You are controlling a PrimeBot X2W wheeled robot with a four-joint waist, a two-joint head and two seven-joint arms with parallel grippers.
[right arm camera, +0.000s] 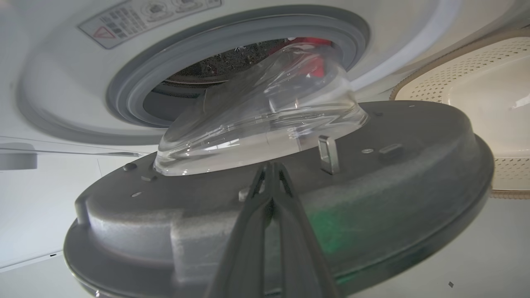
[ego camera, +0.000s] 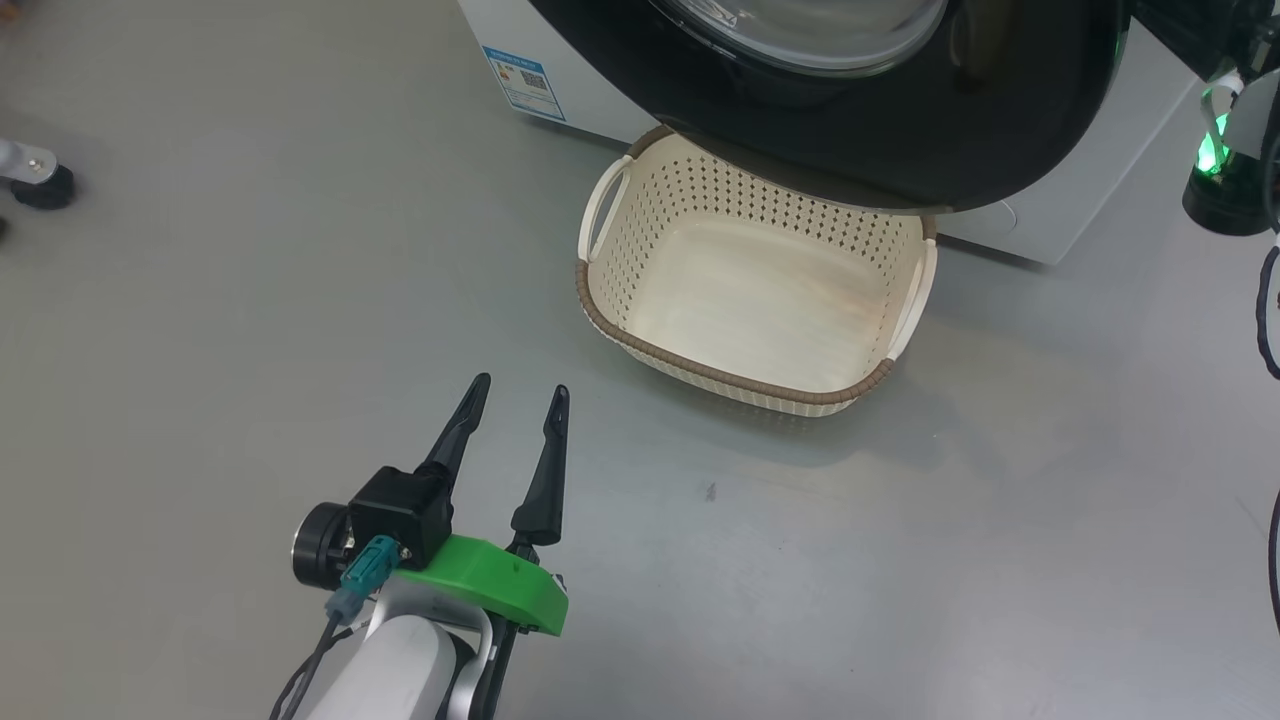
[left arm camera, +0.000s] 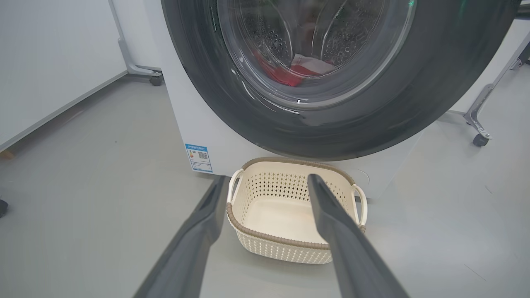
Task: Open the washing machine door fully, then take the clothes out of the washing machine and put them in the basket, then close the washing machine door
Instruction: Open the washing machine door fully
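Note:
The washing machine door (ego camera: 900,150) stands partly open, its black rim hanging over the back of the empty cream basket (ego camera: 720,375) on the floor. My left gripper (ego camera: 520,390) hovers open above the floor, in front of the basket and to its left, holding nothing. In the left wrist view red and white clothes (left arm camera: 285,76) show through the door (left arm camera: 414,103) glass inside the washing machine (left arm camera: 182,103). My right gripper (right arm camera: 271,165) is shut and empty, its tips at the door's grey inner face (right arm camera: 414,165) below the glass bowl. Red clothes (right arm camera: 316,66) show in the drum.
A castor foot (ego camera: 40,185) stands at the far left, and a black unit with a green light (ego camera: 1215,160) and cables at the right edge. Wheeled frame legs (left arm camera: 480,138) flank the machine. Open grey floor lies around my left arm.

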